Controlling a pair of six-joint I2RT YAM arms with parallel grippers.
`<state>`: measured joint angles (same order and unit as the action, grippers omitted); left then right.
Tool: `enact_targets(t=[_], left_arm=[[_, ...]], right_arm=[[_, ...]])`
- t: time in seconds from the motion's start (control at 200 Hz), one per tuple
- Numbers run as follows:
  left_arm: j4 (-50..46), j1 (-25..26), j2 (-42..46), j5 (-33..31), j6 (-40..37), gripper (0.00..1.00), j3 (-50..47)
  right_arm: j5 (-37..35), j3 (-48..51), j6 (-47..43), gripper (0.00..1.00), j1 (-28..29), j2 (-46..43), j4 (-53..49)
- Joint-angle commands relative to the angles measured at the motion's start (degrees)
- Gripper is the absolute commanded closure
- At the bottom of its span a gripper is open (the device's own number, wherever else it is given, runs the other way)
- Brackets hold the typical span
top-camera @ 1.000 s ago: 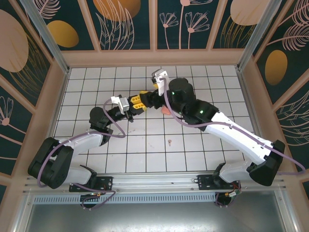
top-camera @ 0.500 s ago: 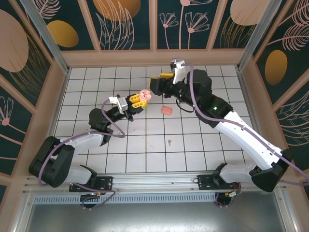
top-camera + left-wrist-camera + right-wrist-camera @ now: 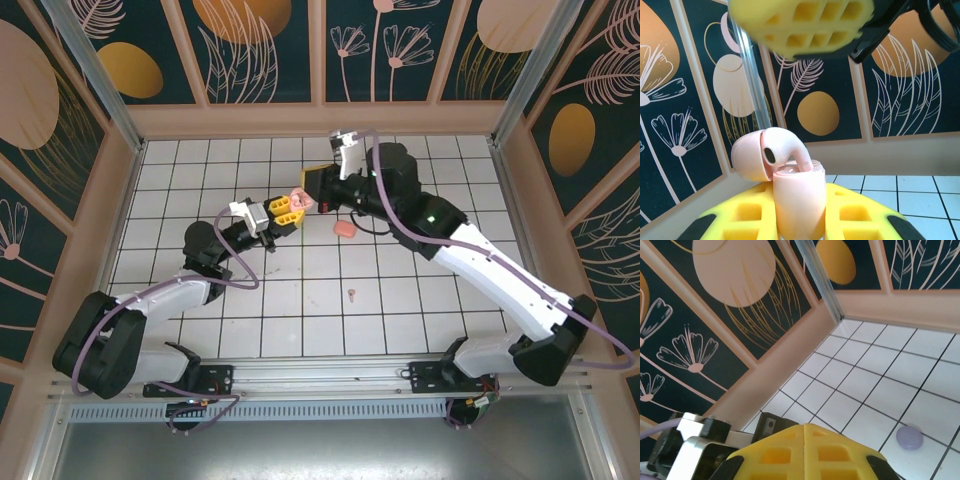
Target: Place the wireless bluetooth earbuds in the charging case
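L gripper (image 3: 287, 208) clamps pale pink case (image 3: 797, 200), lower centre; earbud (image 3: 784, 150) sits proud, half-seated. R gripper (image 3: 805, 434), clenched empty just above, cd knock bud out if push lands off-centre.

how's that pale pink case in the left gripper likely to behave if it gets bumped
The pale pink charging case looks glossy and rounded, so it may slip or twist in the left gripper. Its lid hangs open to one side, so a push there would likely swing it. The earbud sticks up from its well and could shake loose.
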<state>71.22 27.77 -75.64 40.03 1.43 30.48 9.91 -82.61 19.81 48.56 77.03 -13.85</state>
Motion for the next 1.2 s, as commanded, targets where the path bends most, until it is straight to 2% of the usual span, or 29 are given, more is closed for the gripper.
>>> enact_targets(t=[0.0,0.2,0.671,0.746,0.861,1.006,1.051,1.191], left_arm=[[-1.17,0.27,1.06,0.83,-1.93,1.0,1.51],[-0.95,0.29,0.92,0.51,-1.86,1.0,1.75],[1.14,0.34,0.25,0.73,-0.34,1.0,1.86],[1.8,0.25,-0.21,1.05,0.3,1.0,1.86],[2.95,0.29,-0.92,0.35,1.29,1.0,1.32],[10.2,0.29,-3.39,-3.53,4.4,1.0,-1.06],[12.66,0.27,-4.25,-4.97,5.63,1.0,-1.67],[19.98,0.27,-6.65,-7.95,8.99,1.0,-2.94]], right_arm=[[2.23,-2.55,-1.45,0.98,1.23,2.5,-1.71],[2.7,-1.04,-1.03,0.98,1.49,3.75,-1.64],[0.2,6.87,0.75,0.96,1.24,-2.42,0.11],[-0.25,6.43,0.59,0.88,1.19,-2.5,0.92],[-2.02,5.54,0.22,0.85,1.11,-3.95,2.1],[-4.15,5.59,2.07,0.71,0.1,-8.16,1.35],[-5.64,5.95,3.18,0.63,-0.16,-9.6,0.0],[-13.14,7.34,8.58,0.54,-1.56,-10.98,-10.49]])
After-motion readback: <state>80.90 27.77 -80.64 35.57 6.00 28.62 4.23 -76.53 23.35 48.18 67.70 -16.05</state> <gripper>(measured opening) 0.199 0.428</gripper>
